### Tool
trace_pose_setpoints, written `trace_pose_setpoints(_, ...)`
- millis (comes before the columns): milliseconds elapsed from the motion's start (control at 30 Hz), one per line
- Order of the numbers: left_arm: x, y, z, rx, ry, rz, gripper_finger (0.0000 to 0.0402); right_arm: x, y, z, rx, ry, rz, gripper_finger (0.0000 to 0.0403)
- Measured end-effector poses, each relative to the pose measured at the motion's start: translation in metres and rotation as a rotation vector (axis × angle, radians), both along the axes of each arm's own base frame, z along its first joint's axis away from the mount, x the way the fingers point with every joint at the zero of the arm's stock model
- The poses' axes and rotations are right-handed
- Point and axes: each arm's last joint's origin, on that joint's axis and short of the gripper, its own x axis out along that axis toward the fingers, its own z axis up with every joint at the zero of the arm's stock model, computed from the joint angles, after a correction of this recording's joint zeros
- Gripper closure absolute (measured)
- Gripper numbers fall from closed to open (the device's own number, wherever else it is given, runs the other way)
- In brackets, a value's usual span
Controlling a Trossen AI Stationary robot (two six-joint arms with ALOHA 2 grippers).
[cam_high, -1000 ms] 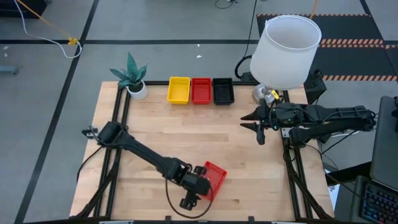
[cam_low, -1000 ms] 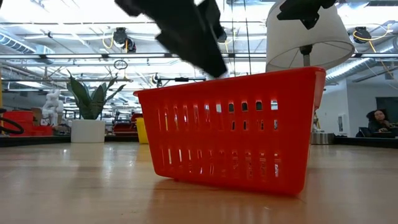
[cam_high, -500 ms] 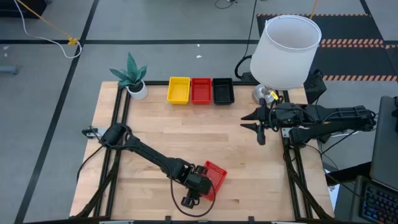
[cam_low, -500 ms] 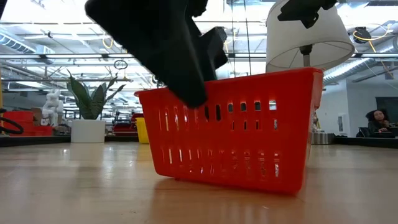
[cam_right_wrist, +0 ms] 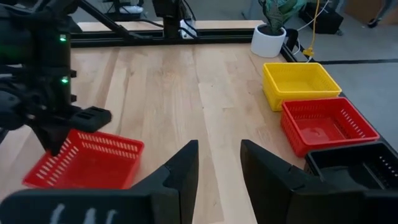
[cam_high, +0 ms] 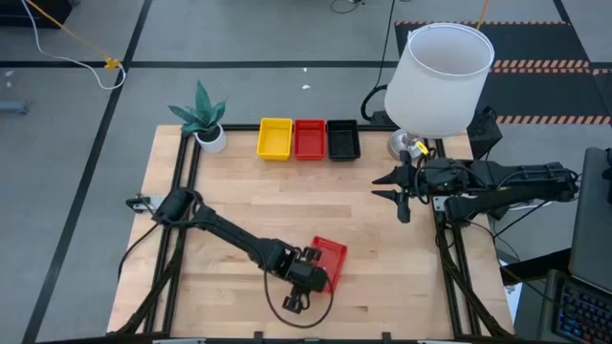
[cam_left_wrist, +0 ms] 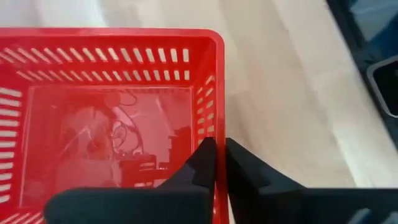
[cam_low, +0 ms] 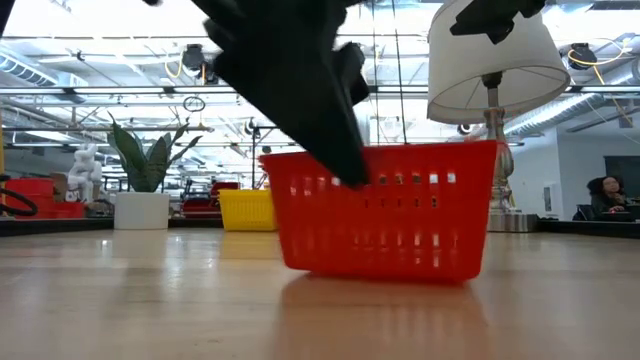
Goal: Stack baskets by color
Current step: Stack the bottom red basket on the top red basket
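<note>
Wooden counter (cam_high: 287, 205): my left pincer (cam_high: 316, 271) clenches the loose red basket's (cam_high: 330, 260) rim; next I lift it toward the far red basket (cam_high: 309, 139). Right pincer (cam_high: 400, 196), released, waits.

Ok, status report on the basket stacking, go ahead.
Left tool shut on loose red basket wall, near table edge. Right tool open, waiting by lamp. Yellow, red, black stacks at back. Path clear.

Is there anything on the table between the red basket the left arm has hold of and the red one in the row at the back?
Nothing visible. The left end effector is shut on the loose red basket's rim, and only bare wood lies between it and the red basket in the row. The right end effector hangs off to the side.
</note>
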Motion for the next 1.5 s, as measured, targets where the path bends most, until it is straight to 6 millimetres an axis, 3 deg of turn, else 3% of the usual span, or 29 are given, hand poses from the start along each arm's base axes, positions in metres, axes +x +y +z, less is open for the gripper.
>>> trace_pose_setpoints(100, 0.003, 0.006, 0.001, -0.001, -0.002, 0.016, 0.0391, 0.0, 0.0, 0.0, 0.0, -0.004, -0.001, 0.0291)
trace_pose_setpoints(367, 0.012, 0.035, 0.009, 0.029, -0.022, 0.105, 0.0379, 0.0, 0.0, 0.001, -0.001, -0.007, -0.003, 0.0291)
trace_pose_setpoints(500, 0.012, 0.051, 0.032, 0.013, -0.08, 0.16, 0.0393, 0.0, 0.0, 0.001, -0.008, -0.007, -0.003, 0.0291)
trace_pose_setpoints(667, 0.007, 0.07, 0.063, 0.046, -0.16, 0.229, 0.0383, 0.0, -0.002, 0.001, -0.03, -0.003, -0.006, 0.0291)
trace_pose_setpoints(933, -0.014, 0.095, 0.099, 0.134, -0.166, 0.323, 0.0384, 0.0, -0.008, 0.001, -0.049, -0.003, -0.03, 0.0291)
trace_pose_setpoints(1367, -0.043, 0.124, 0.144, 0.252, -0.211, 0.309, 0.038, 0.001, -0.018, 0.003, -0.046, -0.03, -0.099, 0.0291)
trace_pose_setpoints(1500, -0.047, 0.128, 0.167, 0.278, -0.218, 0.283, 0.0393, 0.001, -0.021, 0.004, -0.023, -0.046, -0.132, 0.0291)
